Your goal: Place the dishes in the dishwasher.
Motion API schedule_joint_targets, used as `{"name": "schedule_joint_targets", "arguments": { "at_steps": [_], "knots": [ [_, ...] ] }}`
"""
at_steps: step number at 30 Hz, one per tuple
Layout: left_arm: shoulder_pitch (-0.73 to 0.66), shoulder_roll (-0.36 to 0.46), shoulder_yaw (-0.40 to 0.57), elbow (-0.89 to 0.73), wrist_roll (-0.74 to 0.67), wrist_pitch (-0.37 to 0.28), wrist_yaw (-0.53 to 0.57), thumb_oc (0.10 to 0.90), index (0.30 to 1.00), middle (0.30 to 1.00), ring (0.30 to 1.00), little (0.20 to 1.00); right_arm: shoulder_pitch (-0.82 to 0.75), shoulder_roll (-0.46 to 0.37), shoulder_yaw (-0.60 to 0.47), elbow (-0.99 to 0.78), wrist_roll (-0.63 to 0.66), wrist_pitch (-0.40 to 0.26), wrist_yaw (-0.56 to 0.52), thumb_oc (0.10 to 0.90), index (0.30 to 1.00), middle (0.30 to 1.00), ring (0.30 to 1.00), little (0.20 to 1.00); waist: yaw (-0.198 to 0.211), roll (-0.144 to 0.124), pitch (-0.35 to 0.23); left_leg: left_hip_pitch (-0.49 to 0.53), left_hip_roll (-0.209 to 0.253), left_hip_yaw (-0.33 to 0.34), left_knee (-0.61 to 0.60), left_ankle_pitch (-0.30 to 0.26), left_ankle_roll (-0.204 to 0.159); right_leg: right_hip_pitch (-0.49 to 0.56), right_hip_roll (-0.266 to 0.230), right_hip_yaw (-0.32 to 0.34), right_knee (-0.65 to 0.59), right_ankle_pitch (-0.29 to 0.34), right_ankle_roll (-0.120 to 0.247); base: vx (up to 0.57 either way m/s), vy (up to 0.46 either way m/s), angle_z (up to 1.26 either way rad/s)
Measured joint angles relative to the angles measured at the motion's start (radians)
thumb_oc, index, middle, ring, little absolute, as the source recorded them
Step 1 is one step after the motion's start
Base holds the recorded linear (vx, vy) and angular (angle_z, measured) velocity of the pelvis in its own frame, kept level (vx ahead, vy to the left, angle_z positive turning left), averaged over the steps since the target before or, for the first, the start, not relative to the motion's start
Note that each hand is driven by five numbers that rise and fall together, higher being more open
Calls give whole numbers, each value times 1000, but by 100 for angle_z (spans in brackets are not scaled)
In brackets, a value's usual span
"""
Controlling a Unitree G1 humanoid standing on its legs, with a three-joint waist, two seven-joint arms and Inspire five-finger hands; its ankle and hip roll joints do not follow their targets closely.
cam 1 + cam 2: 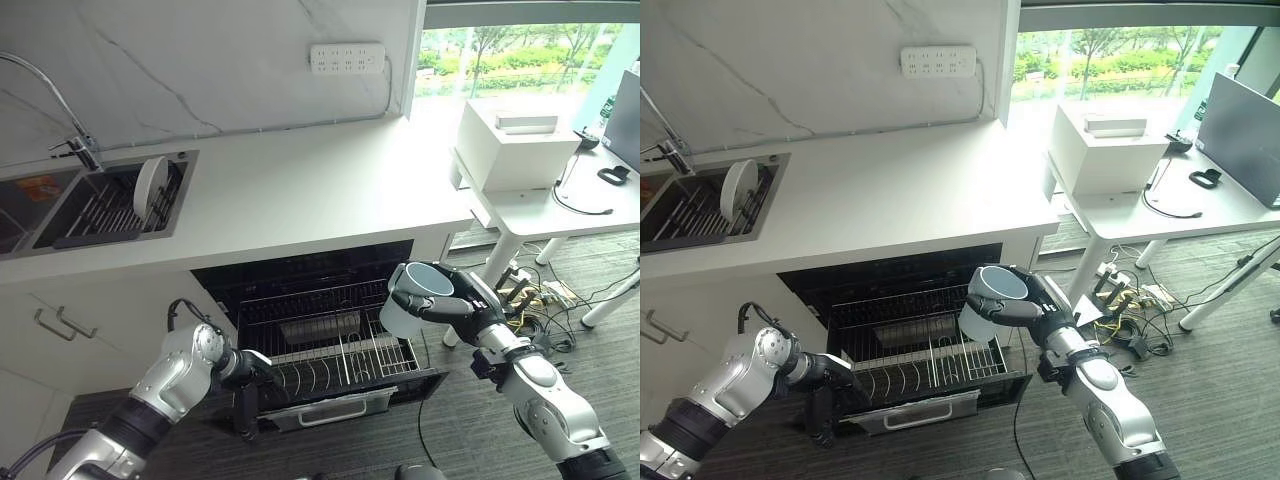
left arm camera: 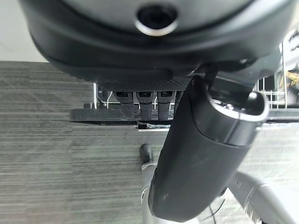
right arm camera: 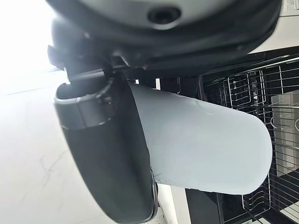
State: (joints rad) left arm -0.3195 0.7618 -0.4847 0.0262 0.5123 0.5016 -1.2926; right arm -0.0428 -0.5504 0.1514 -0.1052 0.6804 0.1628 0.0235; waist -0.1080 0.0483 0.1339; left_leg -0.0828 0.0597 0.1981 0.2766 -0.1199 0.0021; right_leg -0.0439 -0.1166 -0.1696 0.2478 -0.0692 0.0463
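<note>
Right eye view: my right robot hand (image 1: pixel 1025 300) is wrapped round the cup (image 1: pixel 990 300), cup's long axis near upright, mouth up. Dishwasher rack (image 1: pixel 930 362) sits below and to its left, so I go down-left. Left robot hand (image 1: pixel 825 400) hangs by the rack's front corner; fingers, can't tell.

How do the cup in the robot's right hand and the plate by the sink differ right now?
The cup is gripped in the right hand above the pulled-out dishwasher rack; the plate stands on edge in the sink rack, untouched. The cup is a tall, pale grey cylinder; the plate is a flat white disc. Neither is loaded yet.
</note>
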Motion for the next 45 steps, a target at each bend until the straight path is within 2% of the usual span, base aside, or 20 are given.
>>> {"name": "schedule_joint_targets", "arguments": {
  "at_steps": [2, 5, 8, 11, 13, 15, 16, 17, 18, 19, 20, 22, 24, 27, 31, 34, 41, 45],
  "knots": [
    [-11, 15, -41, 2, 1, -2, -101, 800, 900, 900, 900, 900, -8, -1, 1, 1, 0, 0, 0, 400, 300, 300, 300, 300, -1, 10, -6, 0, 0, 1, 1, 0, 0, 0, 0, 0, -3, 0, 0, 0, 0, 0],
    [99, 7, -120, 17, 0, -3, -109, 800, 900, 900, 900, 900, -14, -1, 2, 2, 0, 5, 0, 400, 300, 300, 300, 300, 2, 24, -14, 4, 1, 0, -1, -1, 0, -2, 1, 0, -5, 0, 0, 0, 0, 0],
    [176, 6, -122, 29, -5, -3, -110, 800, 900, 900, 900, 900, -17, -9, 1, 2, 0, 10, 0, 400, 300, 300, 300, 300, 13, 24, -14, 4, 5, -1, -2, -1, 0, -2, 4, 1, -2, -1, -1, 0, 0, 0],
    [180, 8, -90, 41, -70, 0, -82, 800, 900, 900, 900, 900, -17, -9, 2, 3, 0, 15, 1, 400, 300, 300, 300, 300, 27, 23, -13, -3, 5, 0, -2, -5, -5, -6, 4, -1, -1, -4, 4, 0, 0, 0],
    [186, 6, -34, 41, -198, 17, 50, 800, 900, 900, 900, 900, -13, -8, 1, 5, -1, 17, 2, 400, 300, 300, 300, 300, 32, 19, -12, -4, 5, 0, -1, -5, -5, -8, 2, -1, 1, -5, 5, 0, 0, 0],
    [188, -2, 70, 34, -334, 41, 230, 800, 900, 900, 900, 900, -8, -7, 0, 5, -1, 17, 8, 400, 300, 300, 300, 300, 35, 6, -12, -6, 5, -4, 0, -4, -4, -10, 1, -1, 5, -8, 5, -12, -11, 5],
    [196, -4, 169, 32, -436, 48, 359, 800, 900, 900, 900, 900, 6, -4, -11, 5, -2, 17, 23, 400, 300, 300, 300, 300, 37, -5, -10, -7, 5, -9, 0, -2, -3, -10, 0, -4, 8, -10, 2, -18, -17, 7],
    [196, -4, 222, 30, -475, 50, 412, 800, 900, 900, 900, 900, 11, -4, -13, 5, -3, 17, 24, 400, 300, 300, 300, 300, 36, -10, -10, -9, 5, -9, 0, 3, 4, -12, 0, -6, 12, -9, 1, 25, -8, 5],
    [221, -16, 309, 29, -571, 34, 512, 800, 900, 900, 900, 900, 19, 1, -26, 5, -9, 17, 39, 400, 300, 300, 300, 300, 37, -13, -10, -15, 6, -10, -1, 2, 3, -13, 0, -9, 13, -9, 1, 35, -6, 9],
    [255, -76, 460, 32, -673, 1, 637, 800, 900, 900, 900, 900, 46, 10, -62, 7, -11, 16, 54, 400, 300, 300, 300, 300, 42, -14, -10, -18, 5, -13, 1, 1, 2, -11, 0, -15, 9, -8, -2, 16, -8, 10],
    [251, -104, 516, 41, -709, -17, 708, 800, 900, 900, 900, 900, 45, 10, -73, 31, -13, 16, 54, 400, 300, 300, 300, 300, 50, -15, -10, -18, 5, -17, 2, 1, 2, -6, 0, -19, 5, -7, -2, 7, -14, 14],
    [225, -113, 527, 63, -775, -68, 870, 800, 900, 900, 900, 900, 29, 18, -88, 91, -23, 16, 49, 400, 300, 300, 300, 300, 79, -14, -10, -21, -1, -31, 5, 0, 1, -3, -1, -34, 1, -10, 2, 27, -15, 19],
    [246, -161, 527, 59, -834, -120, 965, 800, 900, 900, 900, 900, 6, 38, -87, 120, -53, 17, 34, 400, 300, 300, 300, 300, 98, -16, -9, -20, -4, -36, 6, 0, 1, -2, -3, -38, -3, -11, 3, 25, -8, 11],
    [296, -220, 527, 36, -908, -155, 1053, 800, 900, 900, 900, 900, -18, 50, -86, 123, -79, 18, 28, 400, 300, 300, 300, 300, 117, -22, -5, -20, -8, -41, 3, 0, 1, 3, -6, -44, -11, -11, 3, 25, -9, 6],
    [314, -266, 526, 22, -939, -163, 1111, 800, 900, 900, 900, 900, -42, 89, -86, 147, -119, 18, 20, 400, 300, 300, 300, 300, 127, -45, 10, -9, -10, -52, -3, 0, 1, 24, -7, -58, -20, -12, 3, 32, -18, 9],
    [323, -272, 522, -13, -939, -182, 1115, 800, 900, 900, 900, 900, -45, 90, -86, 186, -132, 24, 16, 400, 300, 300, 300, 300, 143, -58, 17, -7, -11, -55, -4, 0, 1, 29, -11, -61, -22, -12, 3, 35, -26, 4],
    [337, -272, 510, -47, -947, -182, 1110, 800, 900, 900, 900, 900, -66, 92, -77, 367, -205, 54, 20, 400, 300, 300, 300, 300, 152, -59, 19, -10, -16, -76, -5, 0, 1, 45, -10, -87, -37, -12, 4, 34, -27, 9],
    [338, -272, 478, -46, -983, -182, 1110, 800, 900, 900, 900, 900, -87, 82, -38, 483, -248, 69, 20, 400, 300, 300, 300, 300, 173, -56, 22, -3, -22, -87, -10, 1, 1, 60, -13, -96, -44, -15, 7, 23, -17, 10]
  ]
}}
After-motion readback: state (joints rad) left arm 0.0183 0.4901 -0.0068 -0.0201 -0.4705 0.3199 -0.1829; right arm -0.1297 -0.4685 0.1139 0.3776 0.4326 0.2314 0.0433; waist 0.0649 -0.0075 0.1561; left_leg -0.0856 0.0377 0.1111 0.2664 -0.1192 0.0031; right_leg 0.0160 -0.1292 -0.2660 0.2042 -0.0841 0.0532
